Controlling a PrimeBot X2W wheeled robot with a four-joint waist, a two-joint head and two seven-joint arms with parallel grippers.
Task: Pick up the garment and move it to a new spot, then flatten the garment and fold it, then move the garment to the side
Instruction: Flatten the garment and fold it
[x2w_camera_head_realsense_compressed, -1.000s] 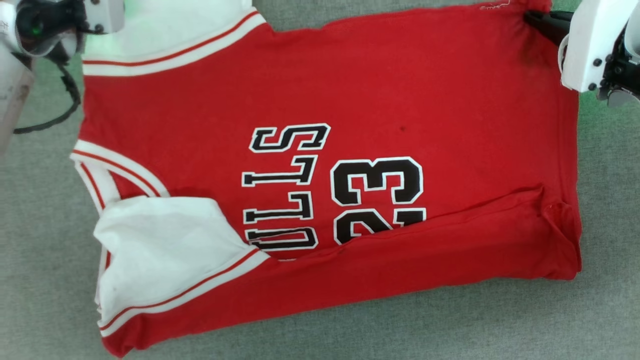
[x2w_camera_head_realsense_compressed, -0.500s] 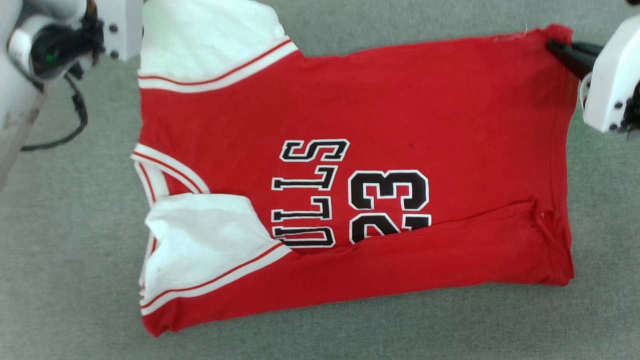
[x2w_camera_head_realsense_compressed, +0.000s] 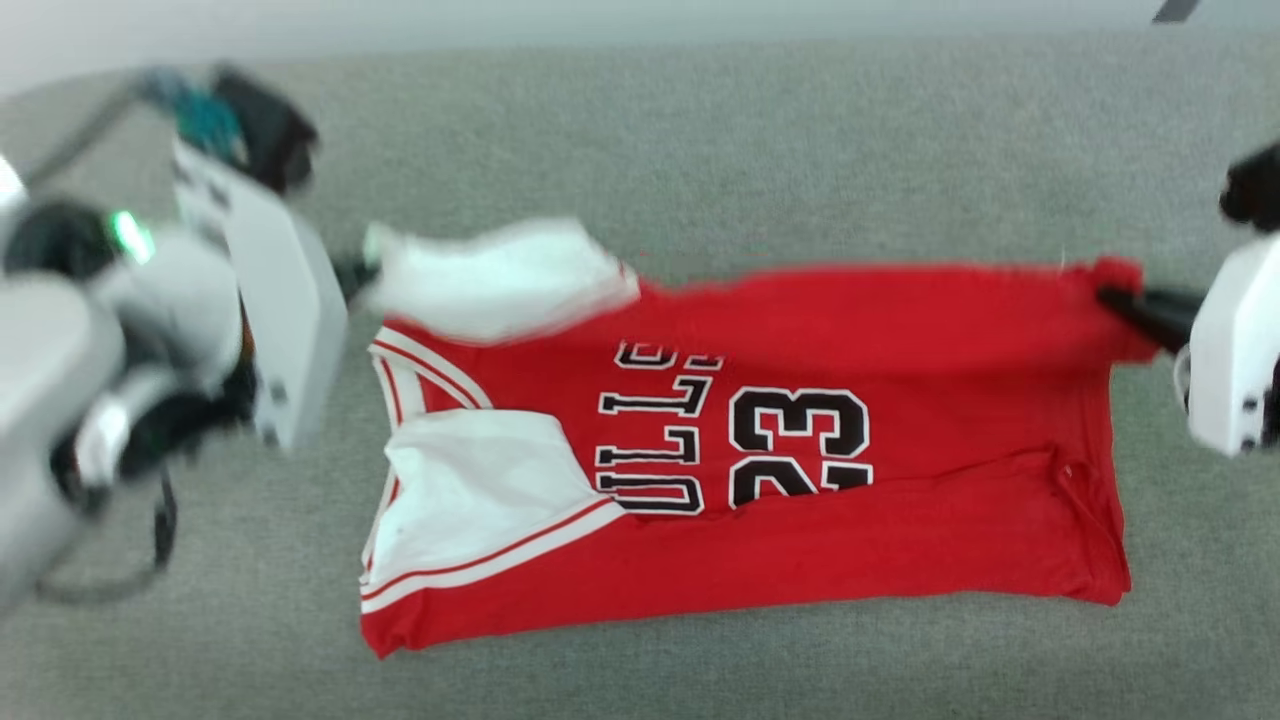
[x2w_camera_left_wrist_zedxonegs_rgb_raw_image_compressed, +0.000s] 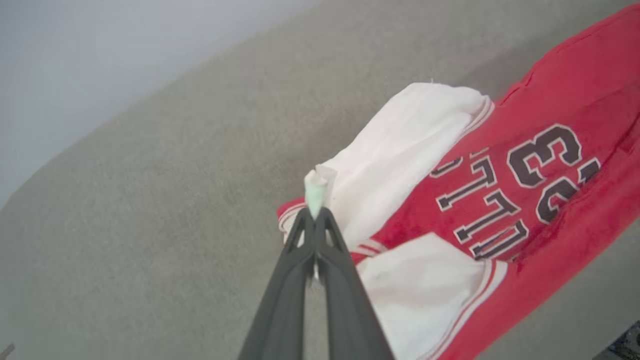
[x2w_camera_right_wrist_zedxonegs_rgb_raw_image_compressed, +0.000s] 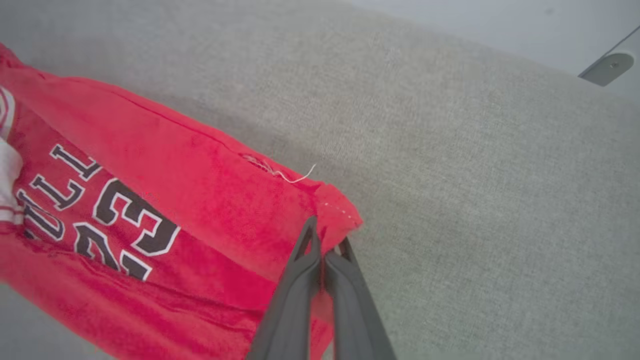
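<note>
the garment lies across the grey worktop, with its far corners pinched. the left tool is clenched on the tip of a white sleeve. the right tool is clenched on a red hem corner. a folded near edge hides part of the black lettering. the left of the head view is smeared with blur.

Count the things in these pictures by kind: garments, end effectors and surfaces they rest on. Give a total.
1 garment
2 end effectors: left end effector and right end effector, each shut on the garment
1 grey surface
Total: 4
</note>
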